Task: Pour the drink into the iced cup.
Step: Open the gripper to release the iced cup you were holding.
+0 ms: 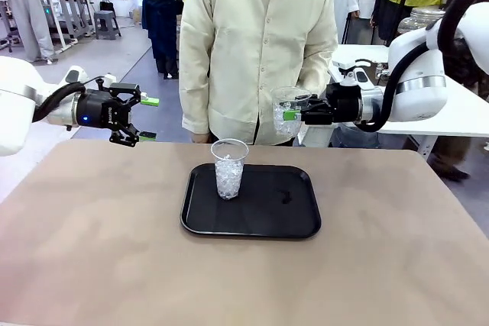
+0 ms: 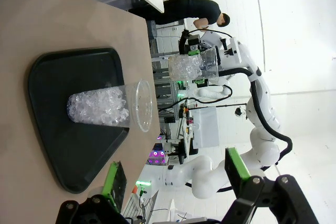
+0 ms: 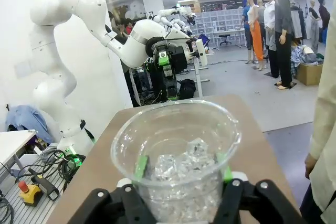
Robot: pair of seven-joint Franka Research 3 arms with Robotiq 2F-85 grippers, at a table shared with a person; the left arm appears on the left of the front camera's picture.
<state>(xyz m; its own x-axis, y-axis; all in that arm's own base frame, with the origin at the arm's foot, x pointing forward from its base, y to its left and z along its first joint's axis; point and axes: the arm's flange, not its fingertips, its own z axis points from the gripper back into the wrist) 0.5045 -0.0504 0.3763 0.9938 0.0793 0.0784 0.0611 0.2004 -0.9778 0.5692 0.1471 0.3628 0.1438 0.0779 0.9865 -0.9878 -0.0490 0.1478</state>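
Right tool [image 1: 290,114] is clamped on a clear held cup [image 1: 281,121] of ice, raised beyond the far right of the tray [image 1: 290,219]. Any drink among that ice cannot be made out. The iced cup [image 1: 229,169] stands upright on the tray's far left. Left tool [image 1: 148,118] hangs wide and empty at left.

Risk: tipping from this height may miss the rim or topple the light cup. The surface [image 1: 92,250] lies open around the tray, with a person [image 1: 252,36] close at the far edge.

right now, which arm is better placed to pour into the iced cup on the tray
Right, probably. The right gripper is shut on a clear cup holding ice, raised near the tray; the left gripper hangs open and holds nothing.
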